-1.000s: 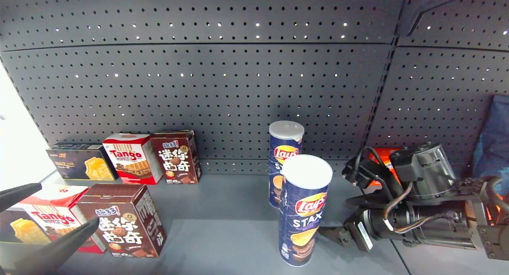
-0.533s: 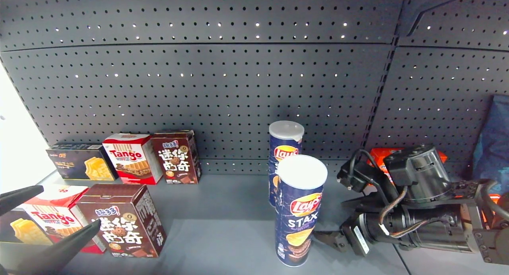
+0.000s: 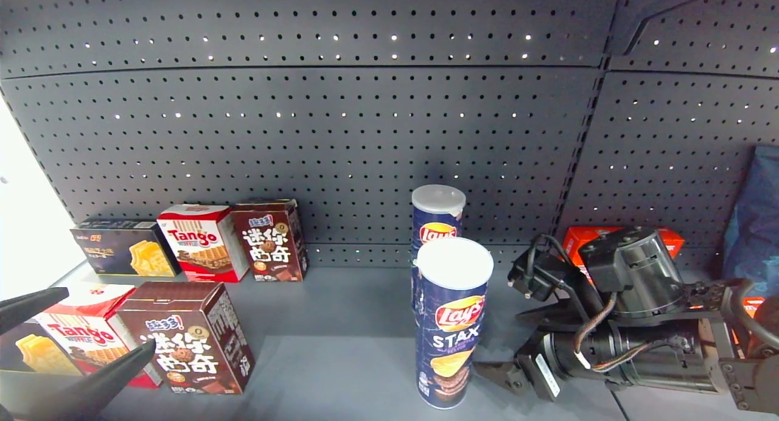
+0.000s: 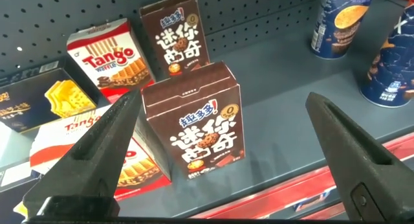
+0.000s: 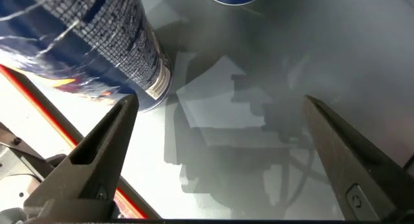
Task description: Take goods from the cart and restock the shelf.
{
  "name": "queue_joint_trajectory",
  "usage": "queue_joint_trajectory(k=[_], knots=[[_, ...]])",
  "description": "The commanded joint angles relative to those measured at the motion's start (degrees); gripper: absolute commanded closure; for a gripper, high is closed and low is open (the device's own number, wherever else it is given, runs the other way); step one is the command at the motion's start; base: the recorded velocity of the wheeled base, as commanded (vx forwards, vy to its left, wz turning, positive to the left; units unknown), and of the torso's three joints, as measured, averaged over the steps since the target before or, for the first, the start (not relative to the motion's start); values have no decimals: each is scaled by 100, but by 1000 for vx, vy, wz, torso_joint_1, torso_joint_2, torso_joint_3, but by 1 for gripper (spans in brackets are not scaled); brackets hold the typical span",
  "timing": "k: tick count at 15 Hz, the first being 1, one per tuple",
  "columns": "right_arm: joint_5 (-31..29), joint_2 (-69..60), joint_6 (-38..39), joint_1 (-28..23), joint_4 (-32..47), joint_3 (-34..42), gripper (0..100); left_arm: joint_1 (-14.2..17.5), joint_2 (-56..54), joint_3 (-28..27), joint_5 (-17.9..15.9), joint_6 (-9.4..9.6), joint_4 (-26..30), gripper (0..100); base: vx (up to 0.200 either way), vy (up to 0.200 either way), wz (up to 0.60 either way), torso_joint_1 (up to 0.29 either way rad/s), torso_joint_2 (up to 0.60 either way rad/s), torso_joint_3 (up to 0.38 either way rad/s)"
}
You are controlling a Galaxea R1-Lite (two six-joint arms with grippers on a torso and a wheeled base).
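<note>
Grey shelf (image 3: 341, 323) with a perforated back wall (image 3: 341, 135), part restocked. At far left stand two rows of boxes: a black box (image 3: 125, 247), a wafer box (image 3: 204, 241) and a rear biscuit box (image 3: 271, 238) at the back, and a front biscuit box (image 3: 185, 339) before them. The left gripper (image 3: 109, 317) hangs in front of this near row, its fingers spread wide and holding nothing. The front biscuit box shows between them, untouched.

At centre, two blue crisp cans stand upright, the front can (image 3: 447, 323) directly before the rear can (image 3: 437, 217), close to it or touching. The front can sits near the shelf's red front edge (image 4: 272, 201). To its right the right gripper (image 3: 498, 342) lies low over the shelf, fingers wide apart and empty. Its nearer finger is just beside the can's base; contact cannot be told. Behind this arm are an orange box (image 3: 578, 238) and a blue bag (image 3: 754, 220).

Step in hand, as judged: settling the placed can and clearing the gripper. Any nudge should go low on the can, toward the back wall and in line with the rear can, since a tall narrow can pushed high is likely to tip. The fingers are best kept wide and drawn straight off to the right, without sweeping the base toward the red edge.
</note>
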Motion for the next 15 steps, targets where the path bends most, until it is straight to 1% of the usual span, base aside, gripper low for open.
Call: queue_joint_trajectory(k=[1,10,15], knots=[[4,-14,-2,42,-1,2,0,-1,10,7,2,-1,-3,0,0,0,0,0,0,0],[4,-84,-2,-2,-1,19,0,-1,10,-10,-7,-1,-3,0,0,0,0,0,0,0],[4,92,-2,-2,-1,-95,0,-1,10,-10,-7,-1,-3,0,0,0,0,0,0,0]])
